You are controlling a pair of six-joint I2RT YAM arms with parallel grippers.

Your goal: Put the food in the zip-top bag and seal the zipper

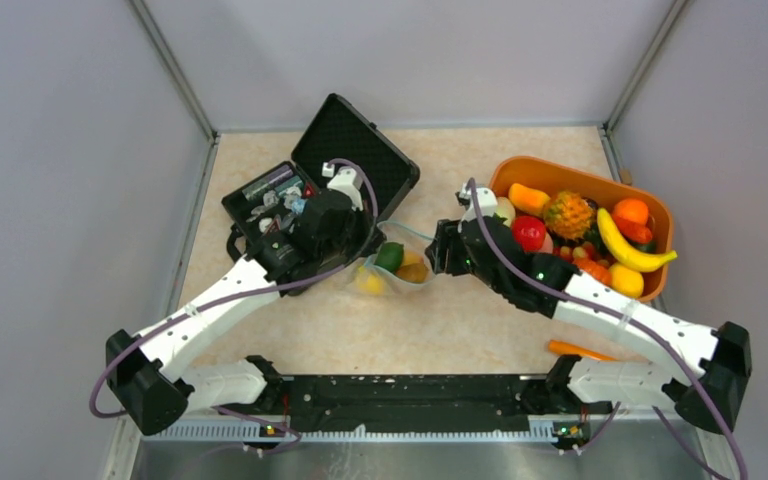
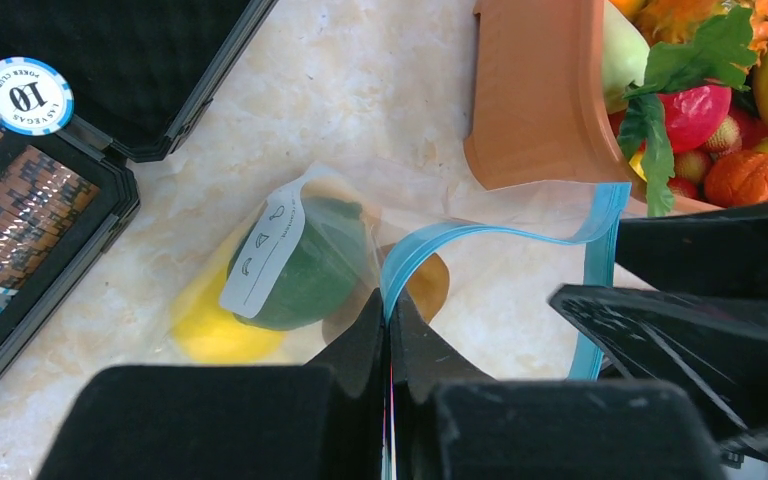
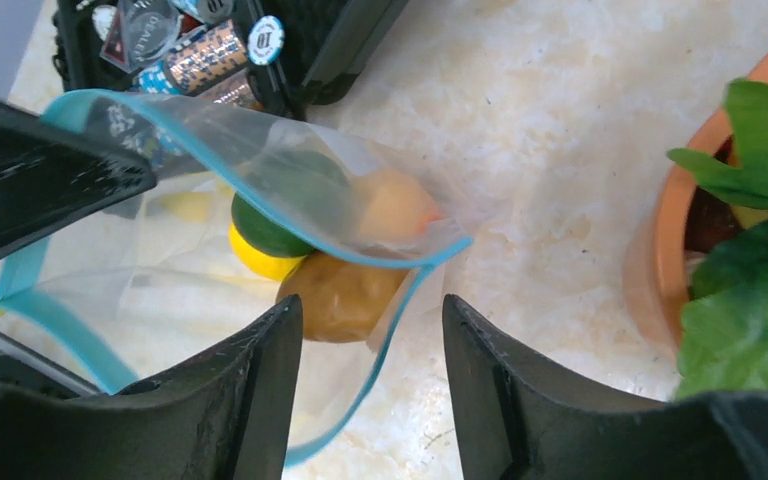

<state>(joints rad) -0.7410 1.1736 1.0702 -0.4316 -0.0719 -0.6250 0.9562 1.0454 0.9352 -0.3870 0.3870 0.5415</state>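
So, left gripper (image 2: 388, 320) pinches the zipper (image 2: 480, 232) near the black case; right gripper (image 3: 372, 340) (spread, I think) should clamp, slide.

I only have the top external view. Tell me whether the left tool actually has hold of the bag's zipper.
Observer: Left wrist view: the left tool is shut on the thin teal zipper strip of the clear zip-top plastic bag.
Operator: Now check the right tool.
Observer: Right wrist view: the right tool is open, its fingers either side of the bag's teal edge, not pinching it.
Operator: Report the mouth.
Observer: Unsealed: its teal strips gape apart above the round green toy fruit.
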